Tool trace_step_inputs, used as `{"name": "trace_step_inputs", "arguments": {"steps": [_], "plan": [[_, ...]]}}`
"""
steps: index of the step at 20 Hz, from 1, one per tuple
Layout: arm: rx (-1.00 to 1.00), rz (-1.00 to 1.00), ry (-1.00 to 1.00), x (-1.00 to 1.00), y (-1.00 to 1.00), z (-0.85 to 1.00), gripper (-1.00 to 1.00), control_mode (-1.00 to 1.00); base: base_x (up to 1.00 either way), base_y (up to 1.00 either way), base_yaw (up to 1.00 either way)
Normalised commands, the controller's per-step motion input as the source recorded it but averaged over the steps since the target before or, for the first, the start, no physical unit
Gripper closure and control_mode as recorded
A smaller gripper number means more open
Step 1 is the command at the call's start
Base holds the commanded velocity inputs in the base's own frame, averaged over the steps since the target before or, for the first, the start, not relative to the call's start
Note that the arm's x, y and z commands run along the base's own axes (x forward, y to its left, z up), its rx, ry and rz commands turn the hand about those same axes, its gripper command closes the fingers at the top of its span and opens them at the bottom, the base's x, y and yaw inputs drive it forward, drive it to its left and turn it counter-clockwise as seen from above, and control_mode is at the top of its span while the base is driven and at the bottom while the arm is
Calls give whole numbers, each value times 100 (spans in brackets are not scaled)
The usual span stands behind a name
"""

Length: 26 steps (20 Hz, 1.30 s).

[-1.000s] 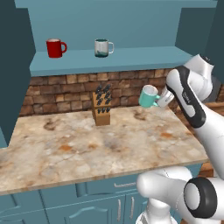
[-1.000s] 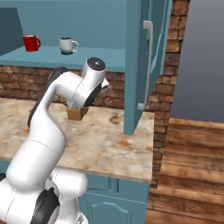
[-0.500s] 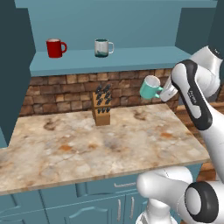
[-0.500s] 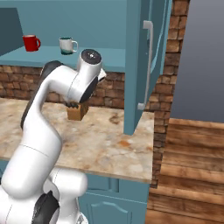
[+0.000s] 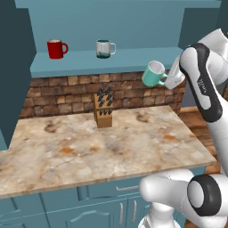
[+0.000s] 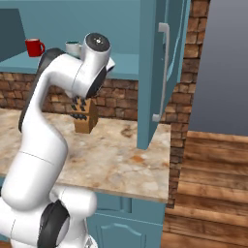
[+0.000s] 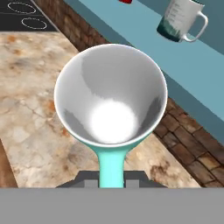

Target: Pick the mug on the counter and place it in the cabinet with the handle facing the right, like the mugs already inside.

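Up off the surface (image 5: 89,151), pincer (image 7: 112,181) is pinching the mug (image 5: 154,74) by its handle (image 7: 112,166), shelf board (image 5: 133,60) just above-left, mouth tipped towards the pincer.

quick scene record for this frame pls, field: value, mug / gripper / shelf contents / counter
mug: mint-green mug, held in the air above the counter's right part, tilted, opening towards the gripper
gripper: gripper shut on the mug's handle
cabinet shelf: red mug left, grey mug right of it, both upright
cabinet: cabinet, doors open
counter: counter with knife block near the brick wall
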Motion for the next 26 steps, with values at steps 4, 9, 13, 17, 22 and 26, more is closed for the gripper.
{"name": "trace_step_inputs", "arguments": {"steps": [4,9,13,17,22,26], "plan": [[0,5,-7,26,17,18,100,-100,0,0,0],[5,1,-8,29,1,2,100,-100,0,0,0],[0,2,-8,25,1,24,100,-100,0,0,0],[0,2,0,29,3,33,100,-100,0,0,0],[0,3,1,32,0,21,100,-100,0,0,0],[0,4,1,41,0,0,100,-100,0,0,0]]}}
